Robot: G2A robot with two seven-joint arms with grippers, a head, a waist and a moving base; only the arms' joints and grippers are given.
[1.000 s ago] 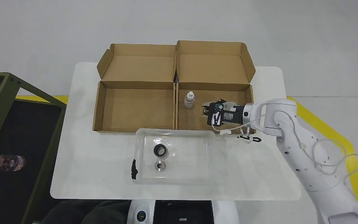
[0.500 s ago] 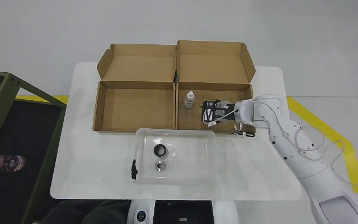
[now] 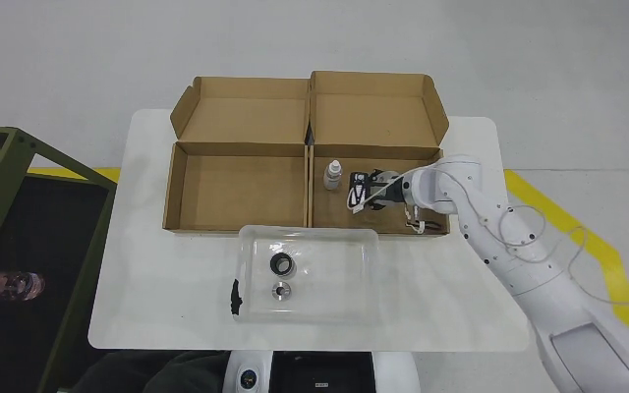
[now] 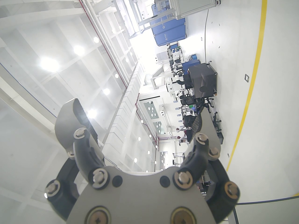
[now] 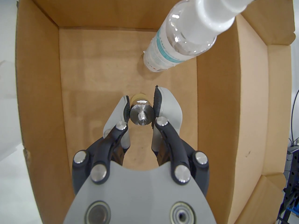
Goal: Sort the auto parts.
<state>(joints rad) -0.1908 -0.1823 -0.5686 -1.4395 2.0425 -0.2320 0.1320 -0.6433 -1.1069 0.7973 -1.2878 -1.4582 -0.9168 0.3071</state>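
While clamped between the fingers of the right gripper [image 5: 141,104], a small silver metal cylinder [image 5: 140,115] is above the open brown cardboard box [image 5: 39,71], near a clear plastic bottle with a white cap [image 5: 177,45] standing in that box. The left gripper [image 4: 137,110] is spread wide, holding nothing.

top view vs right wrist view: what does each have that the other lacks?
Top view: the clear tray holding a black ring and a metal part, plus the left box. Right wrist view: a metal cylinder clamped in the right gripper jaws. Shared: that gripper, the right box and the white-capped bottle in it.
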